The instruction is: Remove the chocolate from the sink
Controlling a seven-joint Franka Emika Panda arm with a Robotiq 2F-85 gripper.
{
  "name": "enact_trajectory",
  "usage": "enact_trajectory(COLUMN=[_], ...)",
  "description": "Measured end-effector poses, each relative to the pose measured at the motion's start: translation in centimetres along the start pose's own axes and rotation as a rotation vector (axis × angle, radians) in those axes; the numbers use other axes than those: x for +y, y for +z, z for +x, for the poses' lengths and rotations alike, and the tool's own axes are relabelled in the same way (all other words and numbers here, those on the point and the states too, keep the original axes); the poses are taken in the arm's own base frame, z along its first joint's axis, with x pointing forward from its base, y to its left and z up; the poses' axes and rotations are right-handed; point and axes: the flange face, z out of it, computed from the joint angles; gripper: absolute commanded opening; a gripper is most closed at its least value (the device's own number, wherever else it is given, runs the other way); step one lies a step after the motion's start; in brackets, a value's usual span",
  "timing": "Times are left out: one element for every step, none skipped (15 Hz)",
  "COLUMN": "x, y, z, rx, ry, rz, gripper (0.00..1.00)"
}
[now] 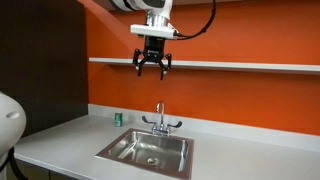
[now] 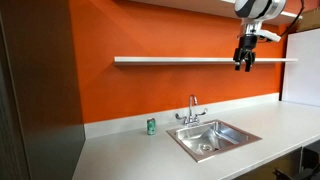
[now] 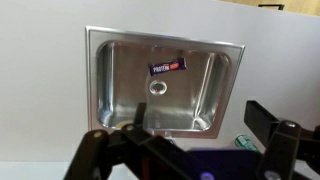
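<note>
The gripper [image 1: 152, 70] hangs high above the sink [image 1: 125, 148], jaws released and empty; the chocolate [image 3: 169, 67] lies inside, beside the drain [image 3: 157, 87].

Bright, even room light fills both exterior views. The orange wall [image 1: 230, 30] is flatly lit, with a thin shadow under the shelf [image 2: 200, 60] above the sink [image 2: 225, 135]. In the wrist view the sink's steel shows soft pale glare, while the gripper [image 3: 190, 152] below it is dark and blurred.
</note>
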Motion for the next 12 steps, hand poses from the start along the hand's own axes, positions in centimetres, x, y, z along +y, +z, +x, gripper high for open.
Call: enact_trajectory(x=[0.0,0.0,-0.1,-0.3,-0.7,-1.3,-2.1,-3.1,-4.1,-5.1,-6.2,-7.2], y=[0.0,0.0,0.0,0.0,0.0,0.0,0.0,0.0,0.0,0.0,0.0,0.0], z=[0.0,0.0,0.1,0.2,0.4,0.8,1.3,1.8,2.4,2.9,3.4,3.8], rx=[0.0,0.0,-0.001,-0.002,-0.003,-0.004,-0.004,-0.006,-0.007,-0.008,-0.009,-0.012], ry=[0.0,0.0,-0.002,-0.007,-0.016,-0.028,-0.044,-0.065,-0.088,-0.109,-0.133,-0.153], rz=[0.0,0.0,0.0,-0.002,-0.003,-0.004,-0.006,-0.009,-0.011,-0.013,-0.015,-0.017], gripper=[1.0,1.0,1.0,1.0,1.0,1.0,1.0,1.0,1.0,1.0,1.0,1.0])
